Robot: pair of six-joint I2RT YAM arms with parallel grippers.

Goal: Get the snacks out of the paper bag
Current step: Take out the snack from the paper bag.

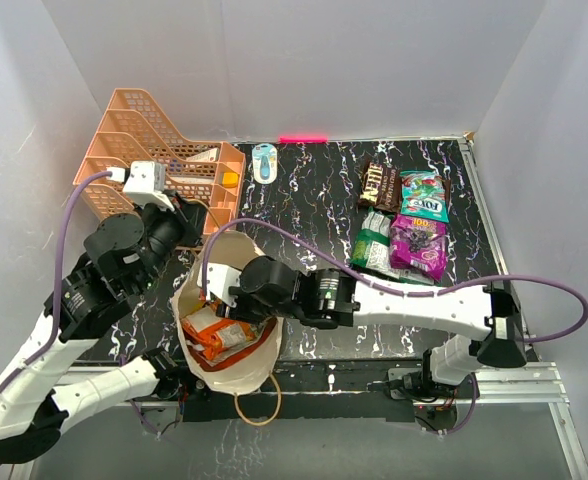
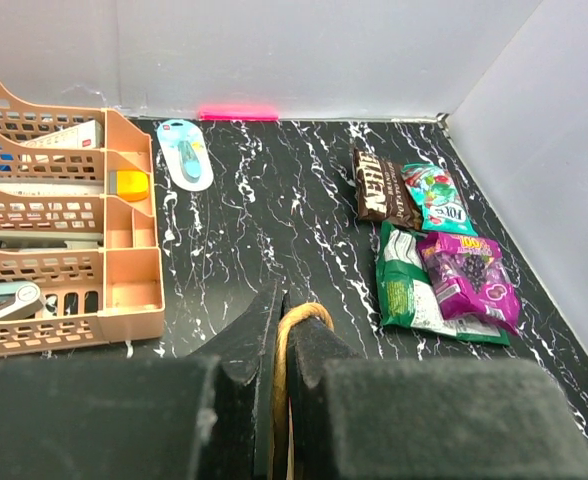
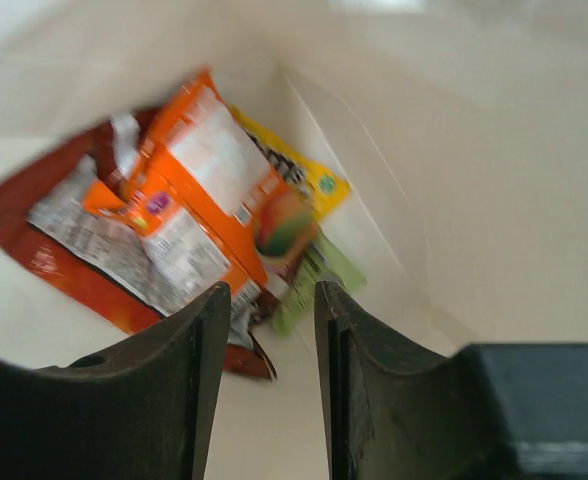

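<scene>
bag: the large beige kraft paper bag (image 1: 257, 368) stands open-mouthed at the near left of the black marbled tabletop (image 1: 304, 200), between the two arms.
inside it: an orange foil packet (image 3: 209, 190) lies over a dark red chip bag (image 3: 84, 250). a yellow packet (image 3: 309, 175) and a pale green packet (image 3: 319, 275) peek out from under it toward the bag wall.
already out: a dark brown chip bag (image 1: 379, 185), a teal-green packet (image 1: 423, 195), a purple-magenta pouch (image 1: 419, 245) and a green-and-white packet (image 1: 374, 250) lie clustered at the far right, well apart from the bag.
right hand: your right hand (image 3: 271, 295) is inside the bag mouth, fingers apart with nothing between them, above the orange packet.
left hand: your left hand (image 2: 281, 300) is pinched together on the thin brown cord handle (image 2: 304, 306), apparently steadying the bag.
step: i judge this the reach for the next packet, about half the snacks unloaded.
next move: go lower, set the fingers across an edge of the orange packet, close on the foil and lift clear of the rim. hold the handle so the bag does not rise too.
around: a peach plastic tiered tray rack (image 1: 144, 130) stands far left, with a small blue-and-white object (image 1: 265, 162) just beside it.
</scene>
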